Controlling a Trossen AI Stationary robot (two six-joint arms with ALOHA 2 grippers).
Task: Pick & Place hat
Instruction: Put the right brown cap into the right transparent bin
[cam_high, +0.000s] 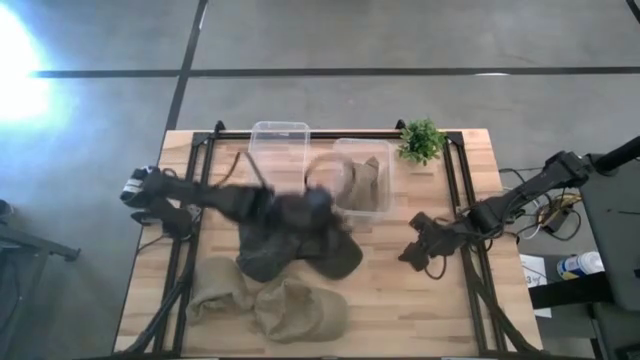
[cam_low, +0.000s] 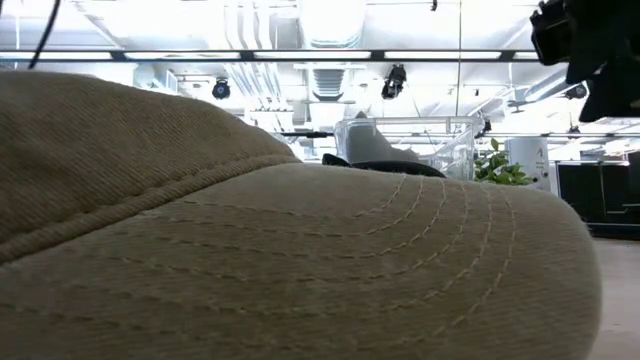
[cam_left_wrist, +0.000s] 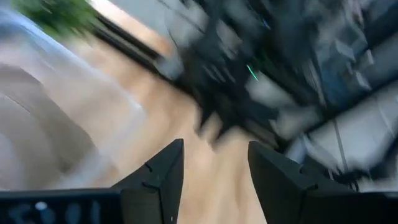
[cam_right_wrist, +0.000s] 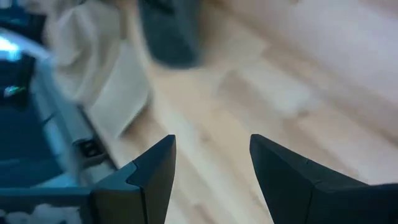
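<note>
From the high view, my left arm is stretched over the middle of the table, and my left gripper (cam_high: 318, 200) sits right by the clear bin (cam_high: 362, 178) that already has a tan hat (cam_high: 368, 184) in it. Two dark olive hats lie spread out just under the arm, and two more tan hats (cam_high: 270, 300) sit at the near edge. My right gripper (cam_high: 418, 250) hangs over bare wood off to the right, apart from all of it. There's a second, empty bin (cam_high: 279, 145) and a small plant (cam_high: 421, 140) at the back.

The low view is mostly one tan cap (cam_low: 280, 250) filling the lens, with the bin (cam_low: 405, 140) behind it.

In the left wrist view, my fingers (cam_left_wrist: 163, 174) are spread with nothing between them, everything past them smeared.

The right wrist view is the same deal: fingers (cam_right_wrist: 155, 171) apart, empty, bare tabletop (cam_right_wrist: 261, 87) ahead.

What worries me: each dark hat is floppy and sits close to the bin wall. If I pinch only a thin fold it could slip out, and if I come in sloppy I might clip the bin and shove it. A dangling brim could catch the rim going in, too.
</note>
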